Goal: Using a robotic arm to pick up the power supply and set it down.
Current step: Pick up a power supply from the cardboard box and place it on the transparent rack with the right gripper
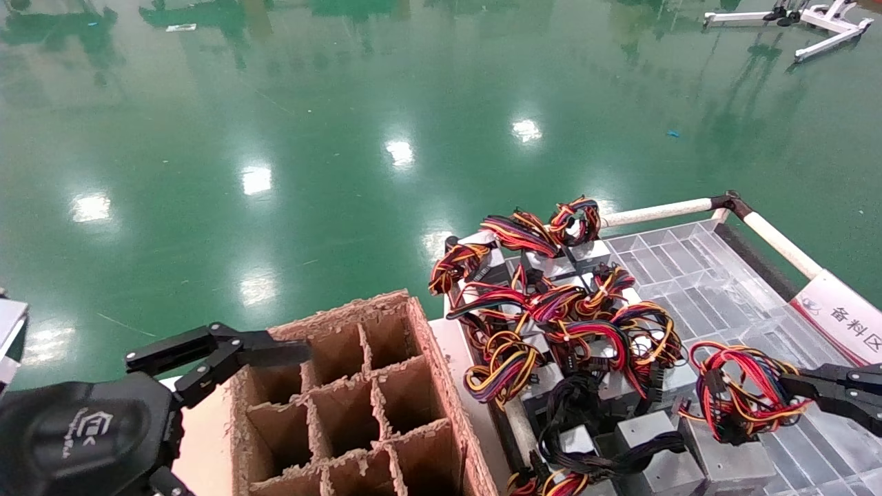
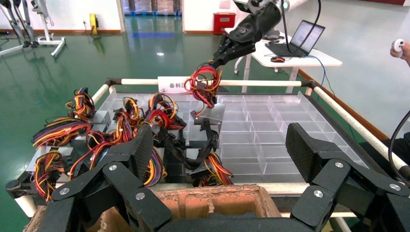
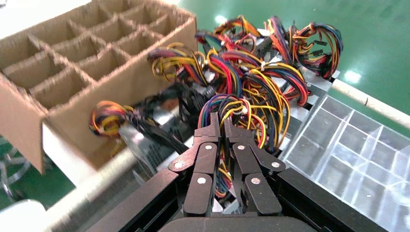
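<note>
My right gripper [image 1: 792, 390] [image 3: 222, 122] is shut on the red, yellow and blue wire bundle [image 1: 741, 389] [image 3: 234, 108] of a power supply. Its silver-grey box [image 1: 732, 460] [image 2: 211, 112] hangs tilted under the wires, over the clear tray. The left wrist view shows the black right arm [image 2: 251, 24] reaching down to that bundle [image 2: 203, 83]. My left gripper [image 1: 265, 365] [image 2: 220, 145] stands open with nothing between its fingers, above the far left corner of the brown cardboard divider box [image 1: 344, 399].
Several other power supplies with tangled wires [image 1: 551, 310] [image 2: 121, 125] fill the left part of the clear compartment tray [image 1: 689, 269] [image 2: 270, 121]. White cart rails [image 1: 661, 210] border the tray, and a red-and-white sign [image 1: 841, 317] hangs on the right rail. Green floor lies beyond.
</note>
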### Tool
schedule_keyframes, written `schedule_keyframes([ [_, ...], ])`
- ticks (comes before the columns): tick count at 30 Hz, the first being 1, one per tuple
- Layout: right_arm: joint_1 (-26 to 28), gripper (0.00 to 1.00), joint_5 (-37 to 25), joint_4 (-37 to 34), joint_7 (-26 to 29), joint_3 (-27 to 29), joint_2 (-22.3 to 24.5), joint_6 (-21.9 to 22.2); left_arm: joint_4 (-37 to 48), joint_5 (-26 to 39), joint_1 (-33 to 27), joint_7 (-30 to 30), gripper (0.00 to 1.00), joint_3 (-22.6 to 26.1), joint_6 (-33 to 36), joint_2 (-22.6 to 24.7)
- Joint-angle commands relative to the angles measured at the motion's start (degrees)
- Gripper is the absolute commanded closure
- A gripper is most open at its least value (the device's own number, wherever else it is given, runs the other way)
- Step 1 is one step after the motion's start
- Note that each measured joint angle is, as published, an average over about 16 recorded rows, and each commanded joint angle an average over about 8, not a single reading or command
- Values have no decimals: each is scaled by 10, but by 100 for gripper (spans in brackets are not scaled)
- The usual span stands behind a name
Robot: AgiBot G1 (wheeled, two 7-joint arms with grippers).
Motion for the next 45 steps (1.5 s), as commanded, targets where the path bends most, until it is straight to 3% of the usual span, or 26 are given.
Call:
schedule_keyframes([
  [1, -20, 100, 32, -3, 1, -3, 5, 0, 0, 0, 0, 0, 0, 0, 0, 0],
  [14, -211, 100, 245, -51, -61, 6, -43, 0, 0, 0, 0, 0, 0, 0, 0, 0],
  [27, -424, 100, 486, -45, -117, 76, -106, -3, 0, 0, 0, 0, 0, 0, 0, 0],
  [38, -509, 100, 558, -60, -153, 122, -177, -1, 0, 0, 0, 0, 0, 0, 0, 0],
  [45, -557, 100, 585, -58, -169, 152, -190, -4, 0, 0, 0, 0, 0, 0, 0, 0],
])
